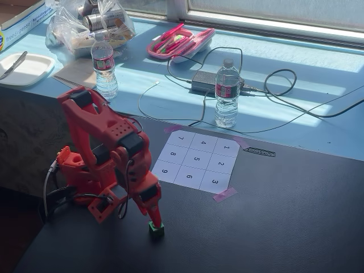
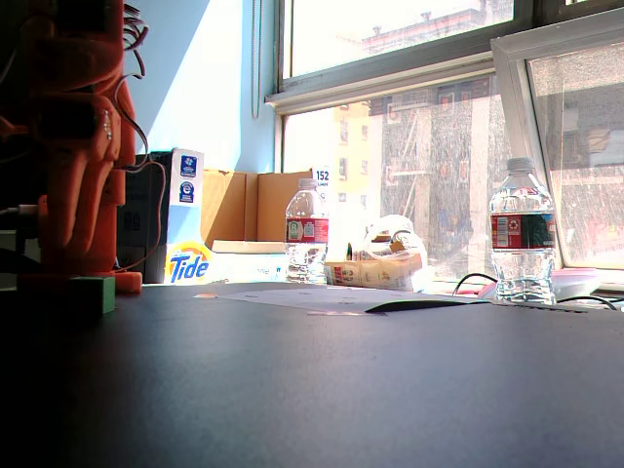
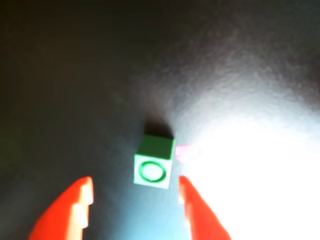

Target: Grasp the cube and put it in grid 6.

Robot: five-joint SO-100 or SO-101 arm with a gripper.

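One red arm (image 1: 108, 153) stands at the left of a fixed view on a dark table (image 1: 273, 216), bent over so its claw (image 1: 154, 223) points down at the cube (image 1: 156, 229), which sits on the table at about 4 o'clock from the arm's base. The numbered sheet (image 1: 196, 161) lies at about 1 o'clock from the cube, well apart from it, held by pink tape (image 1: 224, 194) at its near corner. The cell marked 6 (image 1: 190, 177) is in the sheet's near row, between 9 and 3, and has nothing on it. Beyond the sheet, at 12 o'clock, two water bottles (image 1: 227, 94) stand on a pale blue surface, with a black power brick (image 1: 206, 81) and cables, a pink case (image 1: 180, 42) and a plastic bag (image 1: 91, 23) farther back.

Low to the table, the other fixed view shows the arm (image 2: 73, 136) as an orange mass at 9 o'clock, with the cube (image 2: 93, 293) dim green on the table at its foot. Two bottles (image 2: 522, 234) stand before bright windows, and a Tide box (image 2: 185, 219) is behind.

Looking down, the wrist view shows the cube (image 3: 153, 164) near the centre with a dark ring on its top face. The claw (image 3: 135, 192) is part open, one red tip at 7 o'clock from the cube and clear of it, the other at 4 o'clock, close beside it. It grips nothing.
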